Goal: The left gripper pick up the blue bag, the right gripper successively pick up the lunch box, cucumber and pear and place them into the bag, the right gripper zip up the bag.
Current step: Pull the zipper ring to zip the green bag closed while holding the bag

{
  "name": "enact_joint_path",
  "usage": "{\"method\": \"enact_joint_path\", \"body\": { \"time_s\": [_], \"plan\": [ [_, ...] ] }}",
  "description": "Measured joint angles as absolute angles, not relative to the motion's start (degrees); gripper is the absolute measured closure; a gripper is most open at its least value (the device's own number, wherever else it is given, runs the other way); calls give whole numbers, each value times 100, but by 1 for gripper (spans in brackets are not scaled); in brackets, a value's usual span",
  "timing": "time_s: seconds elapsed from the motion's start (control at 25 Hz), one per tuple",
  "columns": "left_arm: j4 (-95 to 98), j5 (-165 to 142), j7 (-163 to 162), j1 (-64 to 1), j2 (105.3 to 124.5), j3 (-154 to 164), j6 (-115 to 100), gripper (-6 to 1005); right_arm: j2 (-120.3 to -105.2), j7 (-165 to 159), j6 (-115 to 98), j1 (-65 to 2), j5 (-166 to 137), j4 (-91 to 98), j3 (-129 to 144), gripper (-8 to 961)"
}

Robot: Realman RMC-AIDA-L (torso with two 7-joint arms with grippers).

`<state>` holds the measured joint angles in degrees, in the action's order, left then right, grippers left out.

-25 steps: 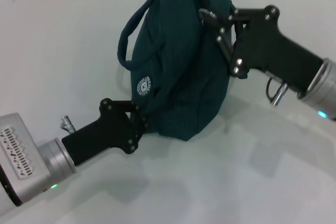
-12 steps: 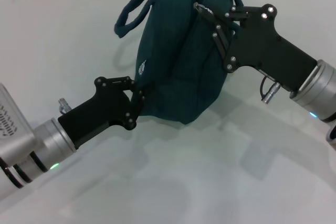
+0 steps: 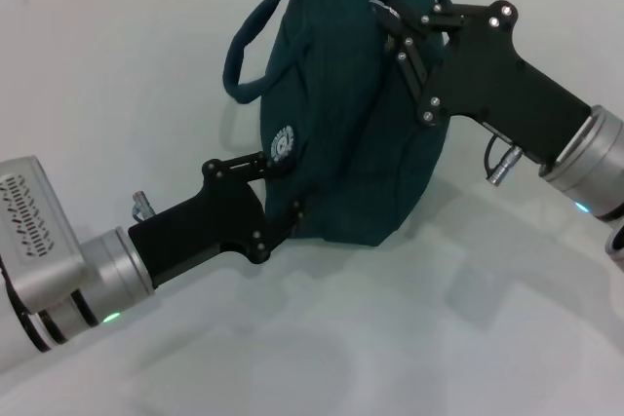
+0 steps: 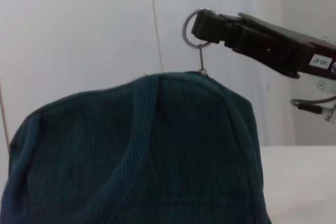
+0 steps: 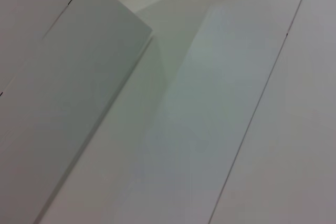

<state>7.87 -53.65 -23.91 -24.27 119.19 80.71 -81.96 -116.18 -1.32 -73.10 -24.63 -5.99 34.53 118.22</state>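
The blue bag stands tilted on the white table, its zipper seam on top and one handle looping out to the left. My left gripper is slightly open at the bag's lower left edge, just under the white logo. My right gripper is at the bag's top right, shut on the metal ring pull; the left wrist view shows the ring held in that gripper above the bag. The lunch box, cucumber and pear are out of view.
The white table stretches around the bag, with a wall seam at the far edge. The right wrist view shows only pale flat panels.
The bag has swung to the right and turned so that its logo faces me again. My left gripper has shifted right with it. The right gripper has stayed on the ring pull.
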Motion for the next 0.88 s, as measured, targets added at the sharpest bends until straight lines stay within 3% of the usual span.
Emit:
{"method": "enact_joint_path", "body": {
  "time_s": [0.08, 0.2, 0.44, 0.88],
  "plan": [
    [797, -5363, -2455, -2406, 11926, 8056, -8263, 718, -11619, -128, -7293, -2491, -599, 3436, 11819, 943],
    [854, -5352, -2788, -2405, 11929, 8044, -8428, 518, -11618, -119, -7241, -2523, -597, 3424, 11818, 944],
    [1002, -5304, -3097, -2400, 11968, 8037, -8655, 310, -11619, -115, -7204, -2526, -597, 3436, 11828, 944],
    [953, -4621, -3025, -2391, 12047, 8051, -8841, 127, -11618, -114, -7224, -2517, -597, 3446, 11864, 943]
  ]
}}
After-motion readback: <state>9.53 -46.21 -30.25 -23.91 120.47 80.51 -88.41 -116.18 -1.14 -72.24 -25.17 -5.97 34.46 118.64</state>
